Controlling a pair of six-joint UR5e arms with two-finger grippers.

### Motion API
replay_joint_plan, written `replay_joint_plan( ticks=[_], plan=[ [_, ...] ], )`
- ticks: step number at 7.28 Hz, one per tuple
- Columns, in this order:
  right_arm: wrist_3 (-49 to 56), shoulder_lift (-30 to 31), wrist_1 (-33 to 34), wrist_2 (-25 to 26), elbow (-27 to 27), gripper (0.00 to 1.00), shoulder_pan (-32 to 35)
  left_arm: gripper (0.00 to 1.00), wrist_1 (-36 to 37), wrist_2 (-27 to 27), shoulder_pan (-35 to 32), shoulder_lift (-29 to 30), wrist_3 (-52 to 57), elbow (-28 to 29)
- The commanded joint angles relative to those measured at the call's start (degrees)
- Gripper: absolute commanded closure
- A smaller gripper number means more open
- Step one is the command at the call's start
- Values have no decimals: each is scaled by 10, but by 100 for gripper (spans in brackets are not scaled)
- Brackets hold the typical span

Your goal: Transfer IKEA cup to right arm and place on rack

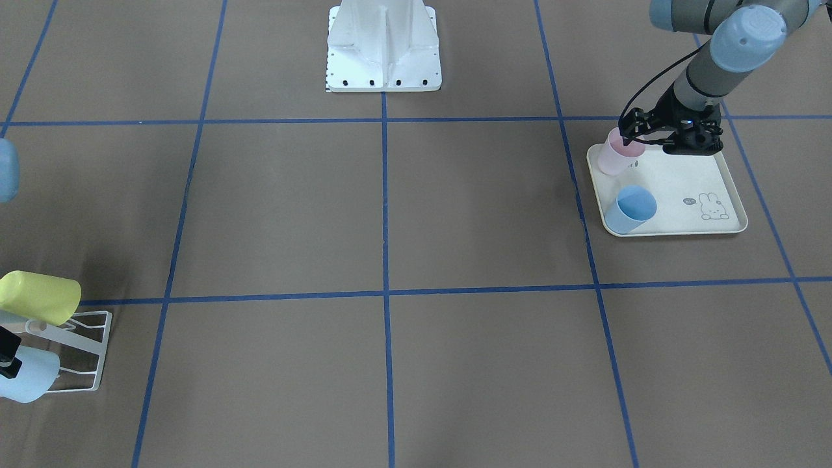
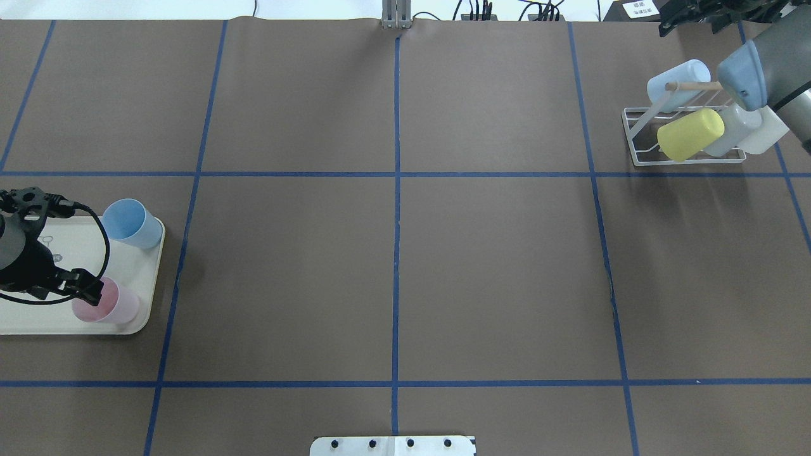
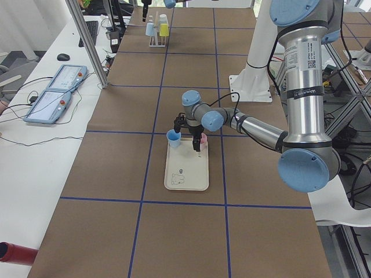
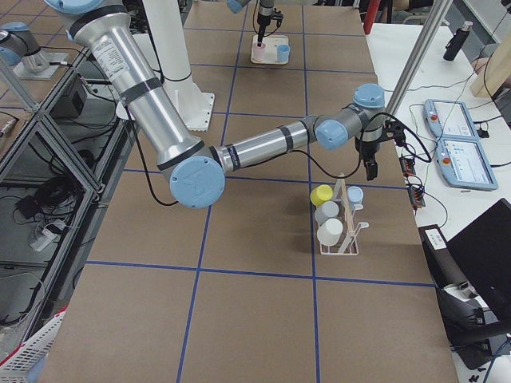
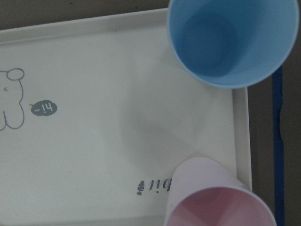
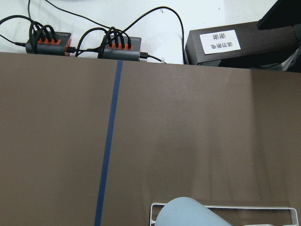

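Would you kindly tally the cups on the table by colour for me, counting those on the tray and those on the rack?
Pink cups: 1
Blue cups: 2
Yellow cups: 1
White or pale grey cups: 2
Total: 6

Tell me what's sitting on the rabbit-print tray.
Two upright cups on the tray: a blue cup and a pink cup. The left claw is at the pink cup's rim and covers part of it; the tray under the claw is hidden.
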State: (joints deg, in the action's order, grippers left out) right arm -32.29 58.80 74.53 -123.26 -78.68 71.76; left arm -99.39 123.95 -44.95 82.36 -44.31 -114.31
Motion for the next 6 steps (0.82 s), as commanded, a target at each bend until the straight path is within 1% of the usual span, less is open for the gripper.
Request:
replay_joint_plan(
  ticks=[1, 2, 3, 4, 5, 6],
  plan=[
    [-1, 1, 0, -42, -12, 1, 14, 51, 0, 2, 8, 0, -2, 4],
    [-6, 7, 0, -46, -24, 1, 14, 86, 0, 19, 12, 0, -2, 6],
    [-6, 9, 0, -47, -27, 1, 14, 100, 1, 54, 12, 0, -2, 12],
    [-7, 10, 1, -47, -35, 1, 14, 100, 2, 78, 11, 0, -4, 8],
    [-7, 7, 1, -47, -36, 1, 14, 100, 3, 89, 4, -3, -2, -1],
    [-7, 4, 1, -47, -44, 1, 18, 100, 11, 118, -17, -5, -2, -35]
  ],
)
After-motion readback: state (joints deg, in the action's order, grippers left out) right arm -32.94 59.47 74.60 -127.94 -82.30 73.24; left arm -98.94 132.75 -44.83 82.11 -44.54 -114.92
